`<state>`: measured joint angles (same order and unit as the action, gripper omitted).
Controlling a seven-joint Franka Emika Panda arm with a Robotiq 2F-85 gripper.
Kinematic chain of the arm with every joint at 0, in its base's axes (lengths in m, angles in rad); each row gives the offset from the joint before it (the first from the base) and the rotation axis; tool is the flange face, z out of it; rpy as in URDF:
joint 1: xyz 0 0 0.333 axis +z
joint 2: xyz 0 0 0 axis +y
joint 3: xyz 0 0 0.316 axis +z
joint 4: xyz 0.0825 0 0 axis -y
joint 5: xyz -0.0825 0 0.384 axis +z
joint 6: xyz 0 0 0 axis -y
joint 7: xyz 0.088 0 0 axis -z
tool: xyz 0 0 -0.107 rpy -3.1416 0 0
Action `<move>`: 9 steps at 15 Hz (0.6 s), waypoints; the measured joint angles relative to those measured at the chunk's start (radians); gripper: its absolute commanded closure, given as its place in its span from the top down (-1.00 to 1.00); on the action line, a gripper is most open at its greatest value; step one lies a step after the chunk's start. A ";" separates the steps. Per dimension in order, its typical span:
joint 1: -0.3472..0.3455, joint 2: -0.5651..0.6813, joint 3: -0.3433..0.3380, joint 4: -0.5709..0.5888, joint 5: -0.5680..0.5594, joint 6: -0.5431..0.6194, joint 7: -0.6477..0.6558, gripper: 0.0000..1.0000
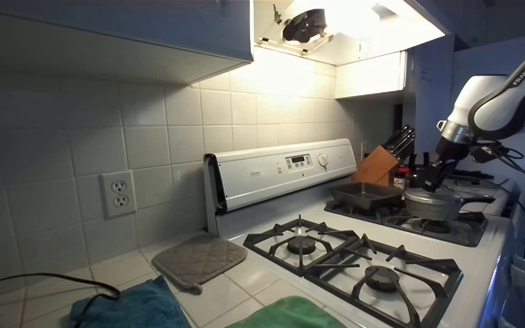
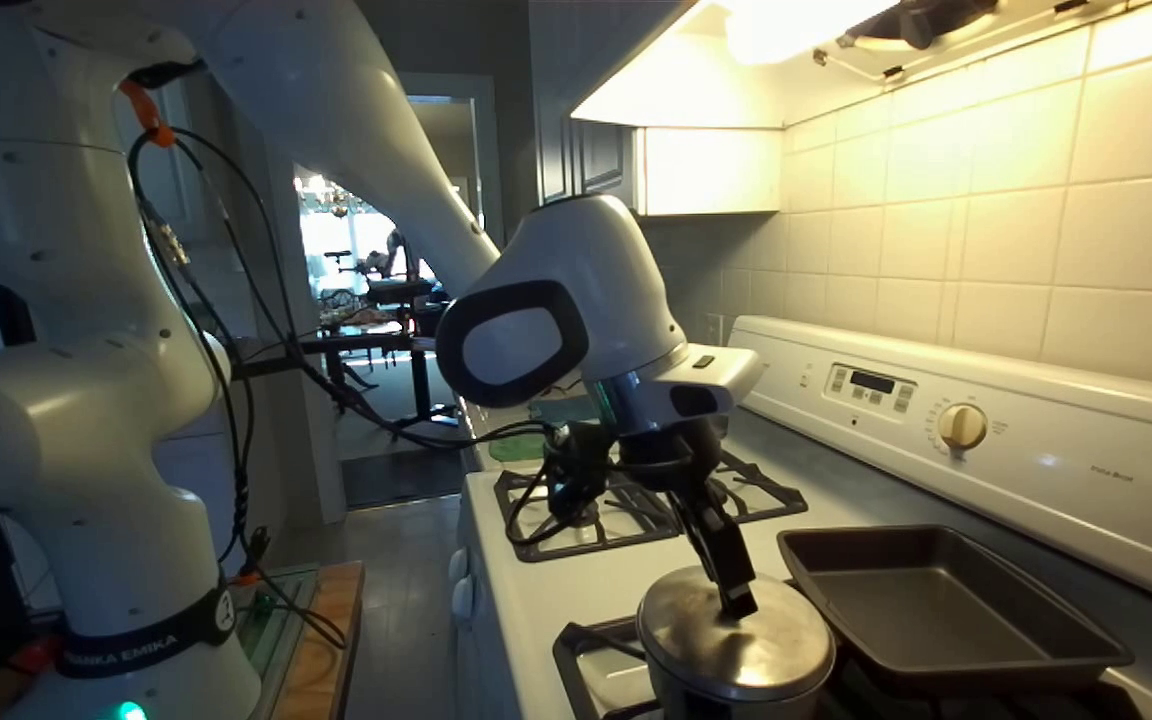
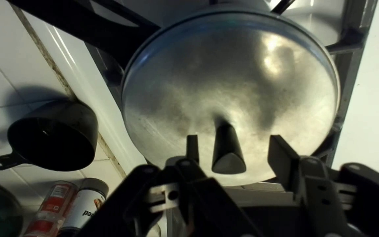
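Note:
A metal saucepan (image 1: 431,209) with a dark handle (image 1: 479,199) stands on a stove burner grate. Its shiny round lid (image 3: 202,82) fills the middle of the wrist view and shows in an exterior view (image 2: 786,645). A black upright knob (image 3: 228,148) rises from the lid. My gripper (image 3: 231,144) is open, with one finger on each side of the knob and a gap on both sides. The gripper also shows low over the lid in both exterior views (image 1: 430,186) (image 2: 739,605), where the fingers hide the knob.
A dark square baking pan (image 2: 946,600) stands beside the saucepan, near the stove's back panel (image 1: 285,171). A knife block (image 1: 376,166) is behind. A black measuring cup (image 3: 54,131) and spice jars (image 3: 84,204) are on the counter. A grey pot holder (image 1: 201,259) lies farther off.

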<state>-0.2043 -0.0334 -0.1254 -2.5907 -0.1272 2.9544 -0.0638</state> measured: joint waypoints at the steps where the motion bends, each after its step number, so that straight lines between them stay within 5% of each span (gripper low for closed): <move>1: 0.000 0.000 -0.002 0.000 0.000 0.000 0.003 -0.57; 4: 0.000 0.000 -0.006 0.000 0.000 0.001 0.011 -0.94; 9: -0.003 0.000 -0.008 0.000 -0.002 0.002 0.031 -0.87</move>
<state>-0.2068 -0.0333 -0.1334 -2.5907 -0.1294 2.9569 -0.0327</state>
